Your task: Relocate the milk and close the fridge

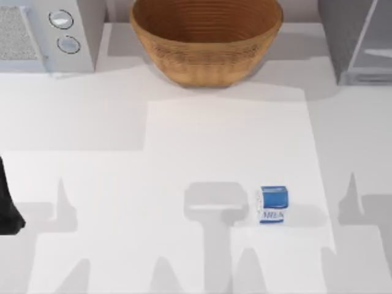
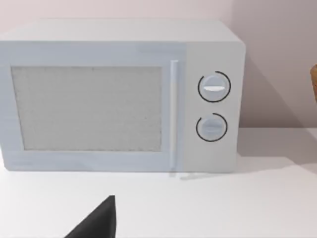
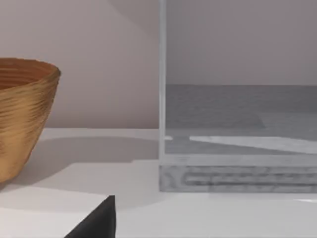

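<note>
One milk carton [image 1: 272, 205] stands alone on the white table [image 1: 184, 153], well in front of the single wicker basket [image 1: 206, 38] and a little toward the table's right. To the basket's right sits one fridge [image 1: 358, 40], its pale glassy door [image 3: 237, 84] seen from the right wrist view. To the basket's left is one white microwave [image 2: 119, 96] with two round knobs [image 2: 214, 87]. The left arm [image 1: 7, 202] is parked at the table's left edge, far from the basket. Whether either gripper is wide or narrow, I cannot tell.
</note>
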`<act>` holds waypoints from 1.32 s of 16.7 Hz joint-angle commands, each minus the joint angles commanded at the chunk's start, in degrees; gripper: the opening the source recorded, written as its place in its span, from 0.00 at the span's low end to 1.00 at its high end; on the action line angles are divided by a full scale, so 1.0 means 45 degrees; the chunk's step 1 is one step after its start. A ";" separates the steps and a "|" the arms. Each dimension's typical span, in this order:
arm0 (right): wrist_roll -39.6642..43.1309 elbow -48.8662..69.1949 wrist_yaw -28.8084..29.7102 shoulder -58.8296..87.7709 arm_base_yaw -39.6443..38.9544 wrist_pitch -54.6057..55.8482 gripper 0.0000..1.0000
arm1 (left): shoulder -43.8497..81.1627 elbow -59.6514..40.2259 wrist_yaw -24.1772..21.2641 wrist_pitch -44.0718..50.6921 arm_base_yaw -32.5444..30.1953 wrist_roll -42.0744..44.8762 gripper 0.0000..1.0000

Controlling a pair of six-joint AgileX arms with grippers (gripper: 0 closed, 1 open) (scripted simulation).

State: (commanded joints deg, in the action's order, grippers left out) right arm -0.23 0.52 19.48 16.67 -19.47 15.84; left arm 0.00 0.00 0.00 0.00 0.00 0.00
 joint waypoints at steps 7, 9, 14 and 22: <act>-0.0101 0.0126 0.5591 0.4514 -0.5575 0.4259 1.00 | 0.0000 0.0000 0.0000 0.0000 0.0000 0.0000 1.00; -0.0139 0.0160 0.6666 0.5390 -0.6615 0.5104 1.00 | 0.0000 0.0000 0.0000 0.0000 0.0000 0.0000 1.00; -0.0179 0.0190 0.7488 0.6076 -0.7435 0.5772 1.00 | 0.0000 0.0000 0.0000 0.0000 0.0000 0.0000 1.00; -0.0527 0.0647 0.7884 0.8115 -0.8019 0.7305 1.00 | 0.0000 0.0000 0.0000 0.0000 0.0000 0.0000 1.00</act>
State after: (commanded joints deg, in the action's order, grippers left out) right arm -2.60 3.44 54.96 53.19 -55.56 48.71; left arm 0.00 0.00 0.00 0.00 0.00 0.00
